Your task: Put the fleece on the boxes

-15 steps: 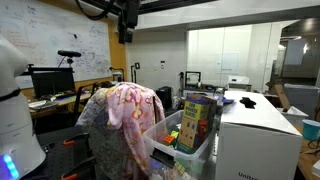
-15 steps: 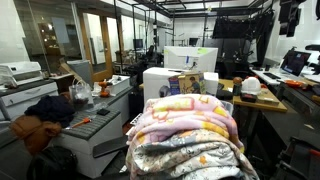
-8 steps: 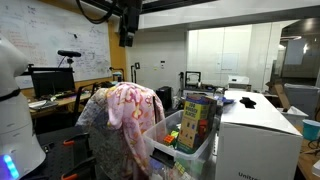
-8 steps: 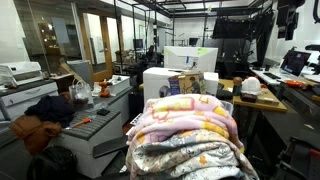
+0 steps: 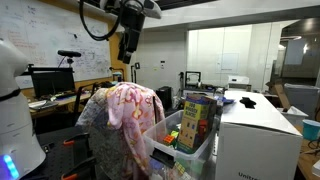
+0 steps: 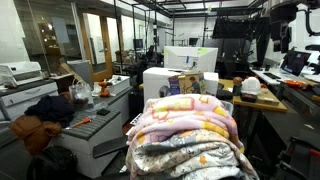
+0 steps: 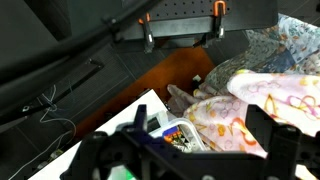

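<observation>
My gripper (image 7: 190, 152) fills the bottom of the wrist view as two dark, blurred fingers (image 7: 283, 148), spread as wide as they go, with nothing between them. In an exterior view the gripper (image 5: 125, 52) hangs high in the air from the bent arm, well above everything.

Straight below me, in the wrist view, lies the large soft pink fleece (image 7: 270, 100) printed with yellow, white and red shapes. A pale grey-white finely patterned cloth (image 7: 288, 38) shows at its far edge. Beside the fleece I see the printed top of one of the tall colourful cartons (image 7: 176, 136), next to a flat white surface (image 7: 105, 118). Above that is an orange-brown shape (image 7: 168, 76) that I cannot make out.

In both exterior views the fleece (image 5: 130, 108) (image 6: 187, 122) is draped over a support that it mostly hides. The patterned cloth (image 6: 185, 160) is bunched under its front edge. The green, yellow and red cartons (image 5: 196, 118) (image 6: 190, 85) stand upright in a translucent clear plastic tub (image 5: 163, 138) just beside the fleece. I cannot tell whether fleece and tub touch. The fleece is not on the cartons.

Past the tub stands a large white cardboard box with a small black patch (image 5: 248, 100) on top. Farthest back are a scribbled whiteboard (image 5: 85, 40) and a glass partition (image 5: 225, 55).
</observation>
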Robot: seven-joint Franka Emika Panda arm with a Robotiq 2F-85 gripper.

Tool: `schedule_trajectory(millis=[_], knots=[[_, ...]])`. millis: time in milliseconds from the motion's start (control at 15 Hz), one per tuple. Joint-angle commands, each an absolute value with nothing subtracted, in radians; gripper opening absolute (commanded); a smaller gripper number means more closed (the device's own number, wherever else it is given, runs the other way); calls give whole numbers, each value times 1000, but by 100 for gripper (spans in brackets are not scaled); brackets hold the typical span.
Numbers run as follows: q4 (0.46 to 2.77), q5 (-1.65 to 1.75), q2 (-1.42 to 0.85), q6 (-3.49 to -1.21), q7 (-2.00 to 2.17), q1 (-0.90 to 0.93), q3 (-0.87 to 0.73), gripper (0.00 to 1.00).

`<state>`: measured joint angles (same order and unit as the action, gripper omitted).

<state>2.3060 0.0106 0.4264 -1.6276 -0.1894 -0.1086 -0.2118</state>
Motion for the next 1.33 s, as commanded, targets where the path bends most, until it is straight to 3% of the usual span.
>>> schedule_trajectory(millis=[0, 933, 1267], knots=[[2386, -50, 418, -1723, -170, -102, -189, 100], [2680, -338, 286, -2208, -139, 30, -44, 100], [2692, -424, 263, -2235, -190, 89, -20, 100]])
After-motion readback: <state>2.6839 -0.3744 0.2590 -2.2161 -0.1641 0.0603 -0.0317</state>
